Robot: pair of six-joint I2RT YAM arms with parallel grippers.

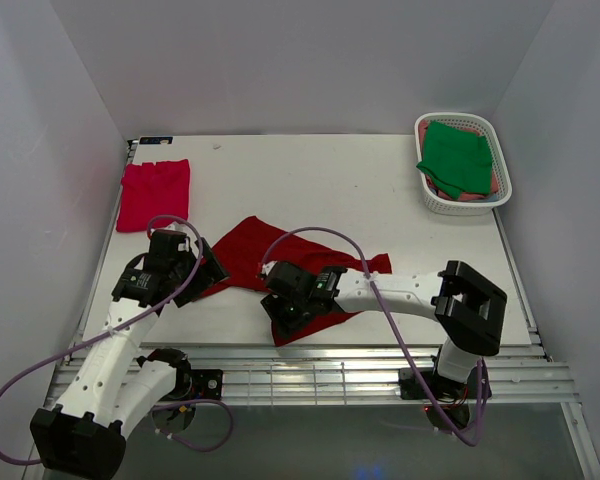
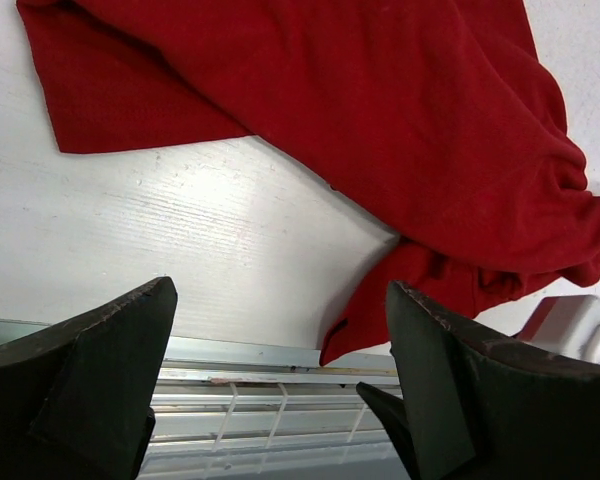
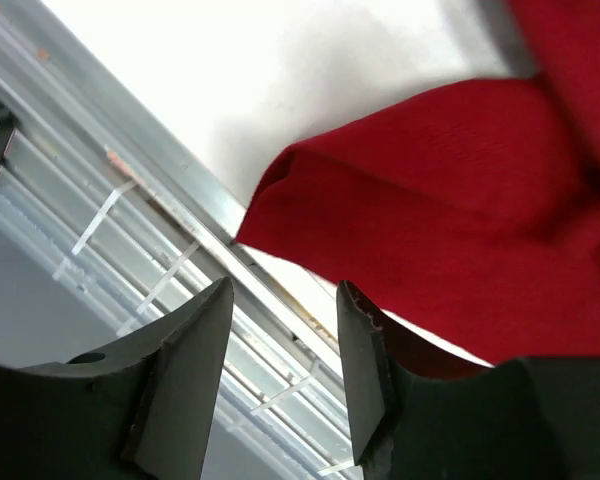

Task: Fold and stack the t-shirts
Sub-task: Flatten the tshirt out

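Observation:
The dark red t-shirt [image 1: 270, 255] lies crumpled across the middle of the table, one corner reaching the near edge. My left gripper [image 1: 208, 270] hovers at its left side, wide open and holding nothing; in the left wrist view the gripper [image 2: 280, 335] has bare table between its fingers and the dark red t-shirt [image 2: 380, 120] beyond them. My right gripper [image 1: 283, 318] sits over the shirt's near corner. In the right wrist view the gripper [image 3: 285, 300] is open, only rail showing in the gap, with the shirt's corner [image 3: 430, 230] just ahead. A folded pinkish-red t-shirt [image 1: 153, 193] lies at the back left.
A white slotted basket [image 1: 480, 123] at the back right holds a green t-shirt [image 1: 455, 155] over some pink cloth. Aluminium rails [image 1: 310, 365] run along the table's near edge. White walls close in the left, back and right sides.

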